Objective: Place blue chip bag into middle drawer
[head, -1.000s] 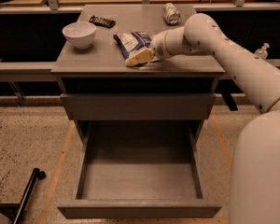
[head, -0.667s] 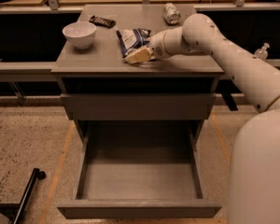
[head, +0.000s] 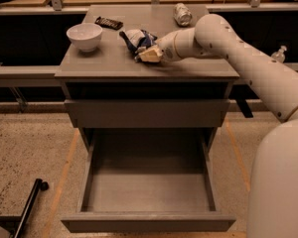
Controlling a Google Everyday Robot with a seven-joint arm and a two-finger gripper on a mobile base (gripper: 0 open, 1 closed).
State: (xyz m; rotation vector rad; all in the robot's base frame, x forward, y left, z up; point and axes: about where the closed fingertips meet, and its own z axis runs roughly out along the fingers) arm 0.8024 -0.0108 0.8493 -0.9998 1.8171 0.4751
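The gripper (head: 150,54) touches the bag (head: 137,37) on the cabinet (head: 104,63). Whether it has hold, nobody can tell. It should squeeze firmly, lift up, then lower over the open drawer (head: 148,221).

You see the gripper (head: 148,54) at the blue chip bag (head: 135,37) on the cabinet top (head: 104,64); the middle drawer (head: 147,221) stands open below.

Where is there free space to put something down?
The open middle drawer is bare. So is the front strip of the cabinet top, before the bowl. Crowded: the middle, where the gripper meets the blue chip bag, with black bar and can behind.
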